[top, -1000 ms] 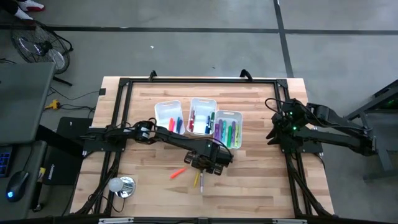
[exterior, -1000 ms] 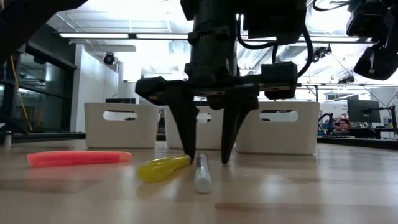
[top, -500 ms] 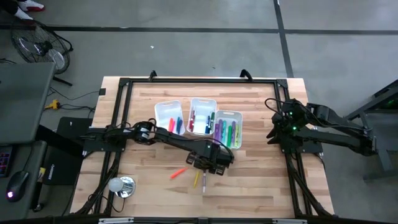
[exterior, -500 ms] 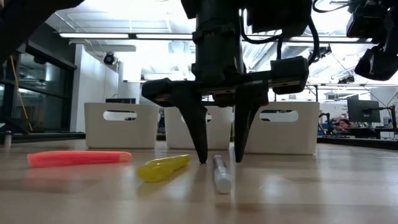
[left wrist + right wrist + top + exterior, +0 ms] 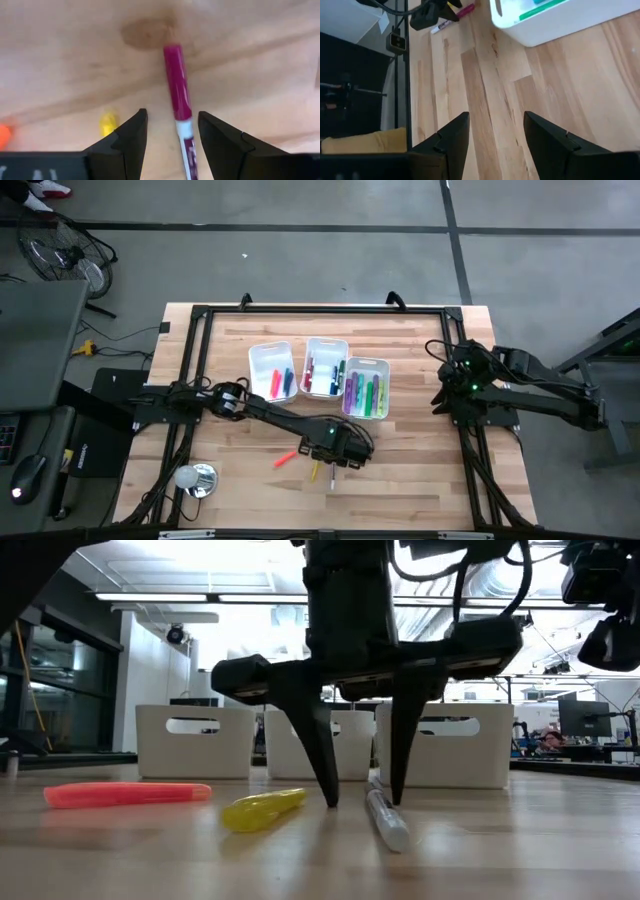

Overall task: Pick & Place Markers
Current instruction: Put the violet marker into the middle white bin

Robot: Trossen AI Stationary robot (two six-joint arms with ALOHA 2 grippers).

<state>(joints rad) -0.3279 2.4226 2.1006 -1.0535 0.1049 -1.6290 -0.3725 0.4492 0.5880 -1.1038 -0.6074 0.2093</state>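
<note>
Your three white rectangular plastic bins (image 5: 318,350) sit in a row just above the middle of the overhead shot: the left one holds a few red and blue felt-tip markers (image 5: 283,381), the middle one dark red, blue and green ones, the right one mostly purple and green. Your left gripper (image 5: 334,459) is down at the wooden table (image 5: 420,480) below the bins, jaws spread with nothing gripped, straddling a loose magenta marker with a white barrel (image 5: 179,107), with a yellow marker (image 5: 262,809) and an orange-pink marker (image 5: 127,793) lying on the boards to its left in the low view. Your right gripper (image 5: 493,131) waits over bare wood at the right edge, jaws wide apart too.
</note>
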